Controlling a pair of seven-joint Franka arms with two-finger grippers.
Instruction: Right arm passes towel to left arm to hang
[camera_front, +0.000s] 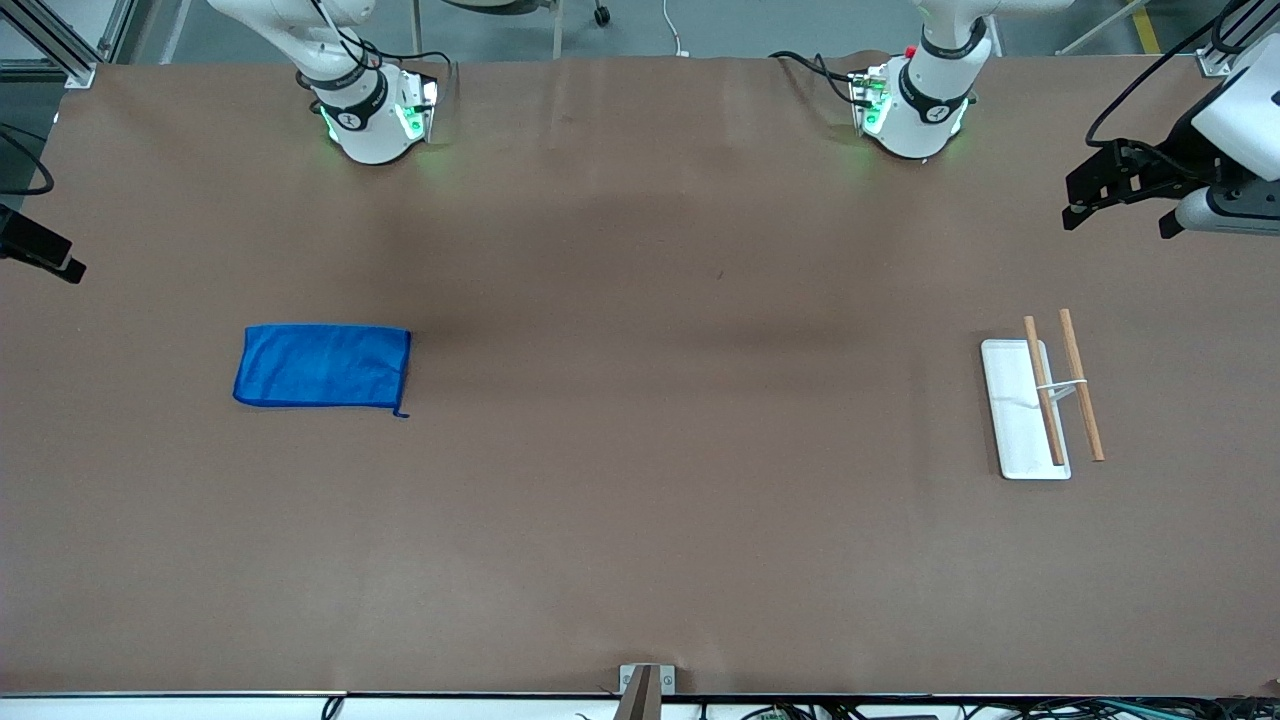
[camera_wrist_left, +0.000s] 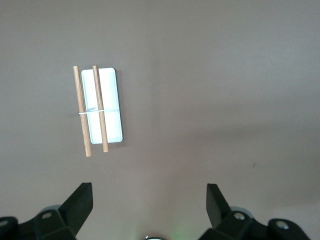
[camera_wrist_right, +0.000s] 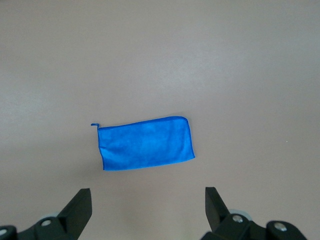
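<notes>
On the brown table (camera_front: 640, 500), toward the right arm's end, you will find the towel (camera_front: 322, 366) lying flat and spread out. It is a bright blue rectangle with a darker stitched edge. A small loop projects from the corner that lies nearest the front camera and toward the table's middle. Nothing touches the towel.

Check the right gripper (camera_wrist_right: 148, 207) in the right wrist view. It hangs in the air above the table, just beside the towel. Its two black fingers (camera_wrist_right: 80, 207) stand wide apart, and nothing is between them. You can see only part of this gripper in the front view, at the left edge; the right arm (camera_front: 365, 110) near its green-lit base appears there, at the top edge of the table.

Check the left gripper (camera_wrist_left: 149, 207) in the left wrist view. Its jaws are likewise spread wide and empty. It is held up in the air at the left arm's end of the table, close to the rack (camera_front: 1040, 400). The left arm (camera_front: 925, 100) rises from a green-lit base that carries a small red knob.

Note that the rack stands well apart from the towel. It consists of a white rectangular base plate (camera_wrist_left: 111, 107) and two wooden rods (camera_wrist_left: 82, 112) lying parallel, joined by a thin white crosspiece. One rod lies over the plate; the second lies just beside the plate's long edge.
</notes>
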